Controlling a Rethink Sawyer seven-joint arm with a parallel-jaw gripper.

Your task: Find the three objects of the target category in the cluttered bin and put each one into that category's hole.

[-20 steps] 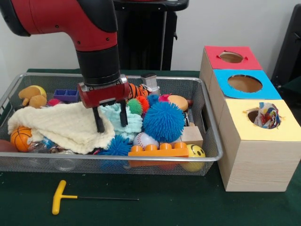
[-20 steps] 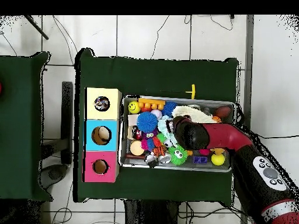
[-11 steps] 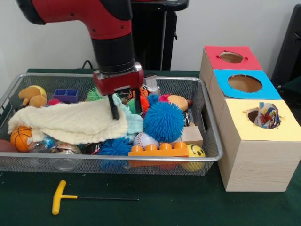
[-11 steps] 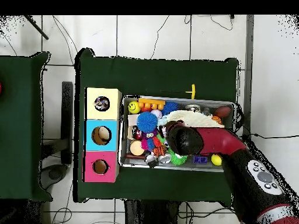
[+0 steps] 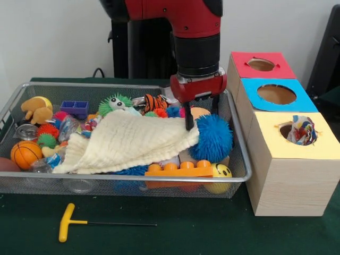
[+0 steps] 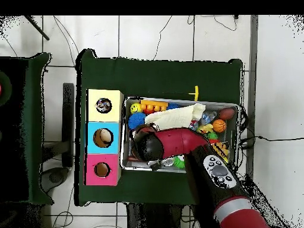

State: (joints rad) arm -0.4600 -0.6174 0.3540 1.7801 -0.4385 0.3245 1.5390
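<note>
In the front view the pincer (image 5: 201,118) hangs over the right part of the wire bin (image 5: 240,159), its dark fingers open at the right edge of a cream cloth (image 5: 127,143). The cloth drapes down and left across the middle of the bin, covering several toys. Just right of its right edge a blue spiky ball (image 5: 215,137) sits touching the cloth. Near the bin's front wall lie an orange building brick (image 5: 179,170) and a yellow smiley ball (image 5: 219,172). Towards the left end are a small basketball (image 5: 24,153), a yellow plush toy (image 5: 36,108) and a purple block (image 5: 74,107); at the far side, a green spiky toy (image 5: 115,103) and a tiger-striped toy (image 5: 156,102).

To the right of the bin stands a row of three wooden boxes: the red-topped box (image 5: 261,64) farthest, the blue-topped box (image 5: 276,94) in the middle, and the yellow-topped box (image 5: 297,139) nearest, with a multicoloured item (image 5: 301,130) sticking out of its hole. A yellow-handled T-tool (image 5: 71,222) lies on the green bench (image 5: 212,234) in front of the bin.

In the overhead view the arm (image 6: 178,144) covers much of the bin, and the cloth shows beside it.
</note>
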